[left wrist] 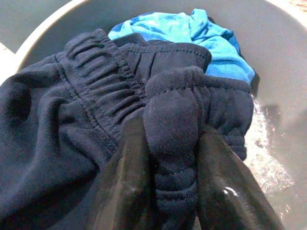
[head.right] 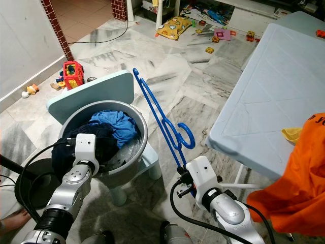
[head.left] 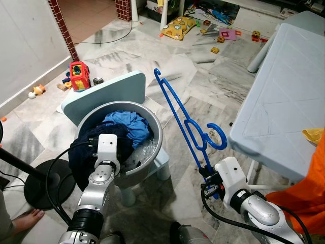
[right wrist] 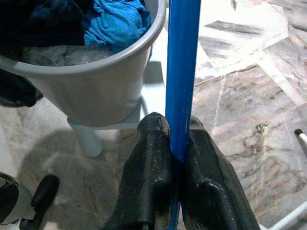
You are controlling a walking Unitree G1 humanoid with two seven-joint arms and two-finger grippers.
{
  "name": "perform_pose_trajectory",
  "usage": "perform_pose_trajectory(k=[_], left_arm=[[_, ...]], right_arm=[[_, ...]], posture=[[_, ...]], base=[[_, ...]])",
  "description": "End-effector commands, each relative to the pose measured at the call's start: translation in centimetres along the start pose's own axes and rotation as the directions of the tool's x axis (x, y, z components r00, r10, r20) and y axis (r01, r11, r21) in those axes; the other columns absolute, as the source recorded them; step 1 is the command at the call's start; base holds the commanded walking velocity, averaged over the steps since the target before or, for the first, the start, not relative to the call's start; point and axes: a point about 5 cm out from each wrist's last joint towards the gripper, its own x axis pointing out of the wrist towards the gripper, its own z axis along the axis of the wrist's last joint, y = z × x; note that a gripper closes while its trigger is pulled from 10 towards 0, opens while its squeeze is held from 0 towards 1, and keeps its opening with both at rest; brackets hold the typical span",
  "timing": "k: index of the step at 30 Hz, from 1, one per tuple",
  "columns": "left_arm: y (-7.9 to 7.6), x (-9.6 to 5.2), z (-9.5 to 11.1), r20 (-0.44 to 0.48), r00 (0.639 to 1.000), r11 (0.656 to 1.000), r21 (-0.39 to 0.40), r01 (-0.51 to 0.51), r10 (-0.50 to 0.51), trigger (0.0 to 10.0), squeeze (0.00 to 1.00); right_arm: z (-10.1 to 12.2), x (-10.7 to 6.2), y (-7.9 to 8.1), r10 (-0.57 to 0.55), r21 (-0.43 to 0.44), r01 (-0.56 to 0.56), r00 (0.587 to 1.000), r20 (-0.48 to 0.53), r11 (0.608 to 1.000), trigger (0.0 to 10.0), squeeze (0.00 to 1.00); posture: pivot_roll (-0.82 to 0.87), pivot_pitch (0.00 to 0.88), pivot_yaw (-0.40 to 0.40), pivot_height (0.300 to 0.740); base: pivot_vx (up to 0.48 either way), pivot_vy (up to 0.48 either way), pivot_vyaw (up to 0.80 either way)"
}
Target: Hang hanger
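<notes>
A blue plastic hanger point(head.left: 184, 122) stands almost upright, its hook end curling near the pale blue table. My right gripper point(head.left: 212, 184) is shut on the hanger's lower bar point(right wrist: 181, 72), seen pinched between the black fingers point(right wrist: 151, 163). A grey basin point(head.left: 152, 145) on a small white stool holds dark navy trousers point(left wrist: 120, 86) and a bright blue garment point(head.left: 127, 124). My left gripper point(left wrist: 172, 163) reaches into the basin and is shut on a fold of the navy trousers' waistband.
A pale blue table point(head.left: 284, 86) stands at the right, with an orange cloth point(head.right: 299, 178) hanging at its near edge. A black round stand base point(head.left: 43, 183) sits on the floor at left. Toys point(head.left: 78, 75) and clutter lie on the marble floor farther back.
</notes>
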Motion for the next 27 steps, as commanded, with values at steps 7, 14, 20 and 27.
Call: perform_pose_trajectory(k=[7, 14, 20, 27], left_arm=[[-0.3, -0.2, -0.3, 0.023, 0.999, 0.999, 0.020, 0.038, -0.039, 0.0, 0.00], [-0.3, -0.8, -0.3, 0.048, 0.998, 0.999, 0.014, 0.041, -0.041, 0.0, 0.00], [-0.4, -1.2, 0.8, 0.124, 0.988, 0.994, 0.074, 0.082, -0.090, 0.0, 0.00], [-0.7, -2.5, 3.4, 0.255, 0.938, 0.961, 0.209, 0.182, -0.234, 0.0, 0.00]], right_arm=[[0.1, -0.2, -0.1, -0.007, -0.006, 0.007, 1.000, 0.004, 1.000, 10.0, 0.00], [0.1, 0.1, -0.2, -0.009, -0.005, 0.009, 1.000, 0.006, 1.000, 10.0, 0.00], [0.5, 1.1, -0.2, -0.002, -0.008, 0.002, 1.000, 0.027, 1.000, 10.0, 0.00], [1.1, 2.4, -0.6, -0.024, 0.011, 0.023, 0.998, 0.062, 1.000, 10.0, 0.00]], posture=[[-0.24, 0.189, -0.030, 0.740], [-0.23, 0.177, -0.029, 0.740], [-0.21, 0.139, -0.023, 0.740], [-0.17, 0.069, -0.001, 0.740]], base=[[0.000, 0.000, 0.00], [0.000, 0.000, 0.00], [0.000, 0.000, 0.00], [0.000, 0.000, 0.00]])
